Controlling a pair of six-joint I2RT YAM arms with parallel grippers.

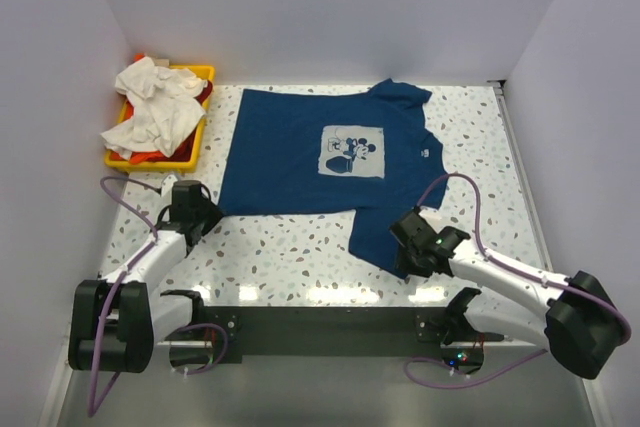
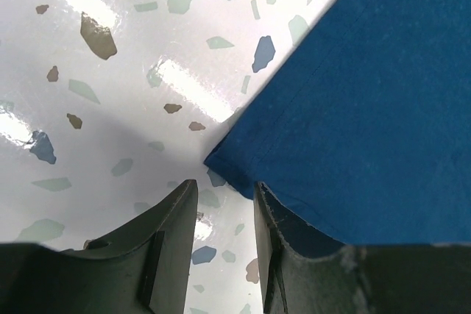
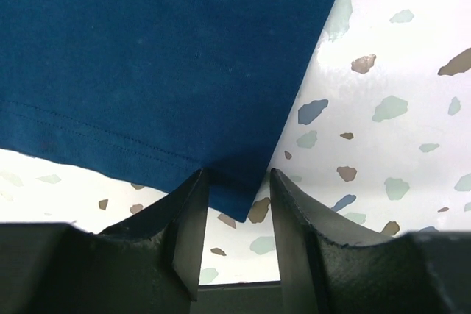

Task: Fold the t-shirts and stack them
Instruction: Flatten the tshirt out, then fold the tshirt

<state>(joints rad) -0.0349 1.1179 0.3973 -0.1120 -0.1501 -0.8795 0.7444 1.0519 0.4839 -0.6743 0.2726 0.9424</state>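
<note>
A dark navy t-shirt (image 1: 290, 152) lies spread flat on the speckled table, its pale square cartoon print (image 1: 353, 152) facing up. My left gripper (image 1: 210, 212) sits at the shirt's near-left corner. In the left wrist view the gripper (image 2: 223, 195) is open, and the corner of the navy shirt (image 2: 368, 108) lies just ahead of its fingertips and against the right finger (image 2: 266, 218). My right gripper (image 1: 402, 237) is over the near-right corner. In the right wrist view the gripper (image 3: 235, 180) stands open, and that shirt corner (image 3: 243, 182) lies loose between its fingers.
A yellow tray (image 1: 190, 157) at the far left holds a crumpled white t-shirt (image 1: 150, 107) over an orange-red one (image 1: 140, 155). Pale walls close in the table on three sides. A purple cable (image 1: 470, 197) loops from the right arm beside the shirt.
</note>
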